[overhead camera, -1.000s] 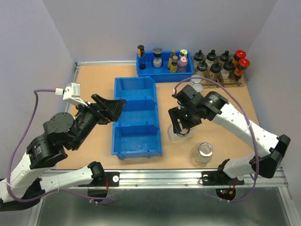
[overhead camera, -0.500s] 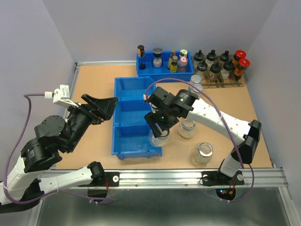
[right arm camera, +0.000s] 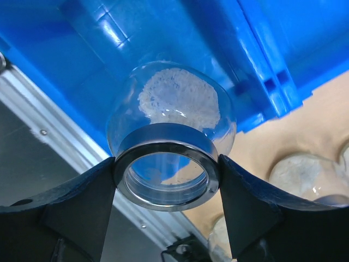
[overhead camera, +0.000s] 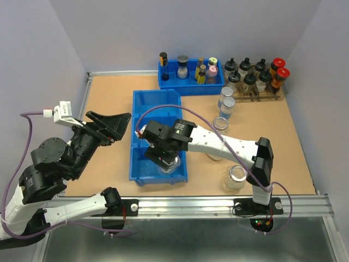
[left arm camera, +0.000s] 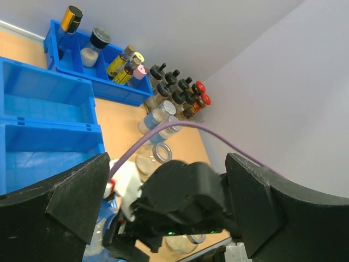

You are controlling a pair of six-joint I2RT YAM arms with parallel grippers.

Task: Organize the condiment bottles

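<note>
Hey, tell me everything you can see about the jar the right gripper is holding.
The jar is round clear glass with a wide silvery rim, no lid, and white powder on its bottom. The right gripper clamps it at the rim, a finger on each side. It is over the near compartment of the big bin; whether it touches the floor is unclear.

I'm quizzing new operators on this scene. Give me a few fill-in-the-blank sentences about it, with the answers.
1. The ___ gripper is shut on a jar.
2. The jar hangs over the bin's ___ compartment of three.
3. The left gripper is ___, holding nothing.
4. The silver-lidded jars number ___.
Missing: right; nearest; open; two.
</note>
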